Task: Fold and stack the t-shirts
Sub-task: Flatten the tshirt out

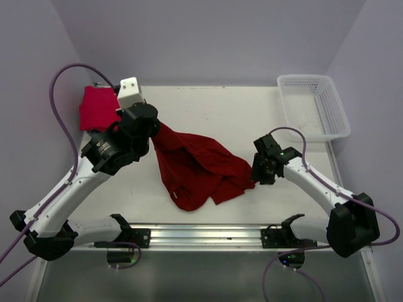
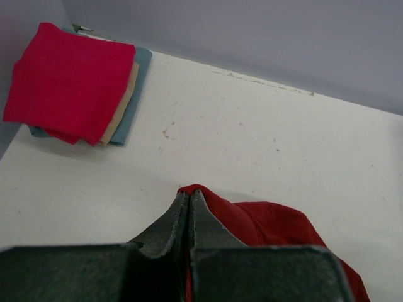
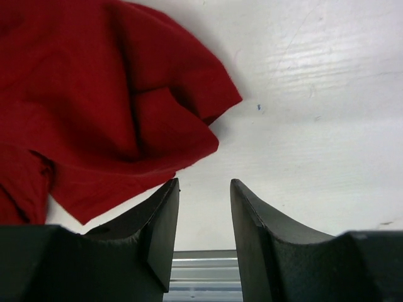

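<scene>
Top external view: the left gripper [image 1: 153, 128], jaws pinched shut on an edge of the dark crimson t-shirt [image 1: 198, 165], holds that edge raised near 10 o'clock. The rest of the cloth trails crumpled across the table [image 1: 220, 107] toward 5 o'clock. The right gripper [image 1: 258, 168] sits low at the shirt's 3 o'clock hem, jaws parted and empty, with a flap of cloth just beside one finger. The left arm rises from its 7 o'clock base with a bent elbow, and the right reaches inward from 5 o'clock, forearm low. To spread the shirt well, the right gripper likely needs a single layer of that hem, then both should draw apart evenly until the cloth lies flat. The pinkish-red t-shirt [image 1: 97, 108] lies folded at 10 o'clock atop a blue-grey one [image 2: 135, 82].
</scene>
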Robot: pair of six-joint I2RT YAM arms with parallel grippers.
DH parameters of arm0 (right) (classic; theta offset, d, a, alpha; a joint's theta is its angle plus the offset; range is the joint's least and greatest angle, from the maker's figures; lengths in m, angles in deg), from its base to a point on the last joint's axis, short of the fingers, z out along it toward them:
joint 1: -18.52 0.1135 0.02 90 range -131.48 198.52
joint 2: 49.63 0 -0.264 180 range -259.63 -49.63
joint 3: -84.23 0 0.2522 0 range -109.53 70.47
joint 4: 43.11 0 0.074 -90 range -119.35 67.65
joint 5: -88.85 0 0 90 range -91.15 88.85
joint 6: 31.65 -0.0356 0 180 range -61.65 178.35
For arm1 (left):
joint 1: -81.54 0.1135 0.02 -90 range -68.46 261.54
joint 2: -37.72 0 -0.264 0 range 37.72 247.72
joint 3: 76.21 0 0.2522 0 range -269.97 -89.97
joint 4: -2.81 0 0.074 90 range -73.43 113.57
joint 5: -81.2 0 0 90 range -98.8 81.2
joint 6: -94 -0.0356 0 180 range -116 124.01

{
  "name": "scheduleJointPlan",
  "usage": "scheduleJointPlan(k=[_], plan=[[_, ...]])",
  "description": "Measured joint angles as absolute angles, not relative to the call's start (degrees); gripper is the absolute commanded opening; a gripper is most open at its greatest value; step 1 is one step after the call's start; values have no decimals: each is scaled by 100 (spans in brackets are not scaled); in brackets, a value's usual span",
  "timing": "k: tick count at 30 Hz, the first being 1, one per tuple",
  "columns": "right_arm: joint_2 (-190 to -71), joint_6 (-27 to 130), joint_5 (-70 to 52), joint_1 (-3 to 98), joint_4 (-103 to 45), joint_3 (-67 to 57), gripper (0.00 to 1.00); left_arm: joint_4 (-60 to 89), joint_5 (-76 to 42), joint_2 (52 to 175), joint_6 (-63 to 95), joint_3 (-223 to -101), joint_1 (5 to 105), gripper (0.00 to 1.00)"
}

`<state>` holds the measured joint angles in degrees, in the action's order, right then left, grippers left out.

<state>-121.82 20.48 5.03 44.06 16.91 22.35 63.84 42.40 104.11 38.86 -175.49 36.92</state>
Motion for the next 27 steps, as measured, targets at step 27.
scheduleJointPlan(k=[27], plan=[[-12341, 1292, -474, 3691, 248, 3280, 41, 6399, 4131, 10413, 3886, -17544, 3692, 0]])
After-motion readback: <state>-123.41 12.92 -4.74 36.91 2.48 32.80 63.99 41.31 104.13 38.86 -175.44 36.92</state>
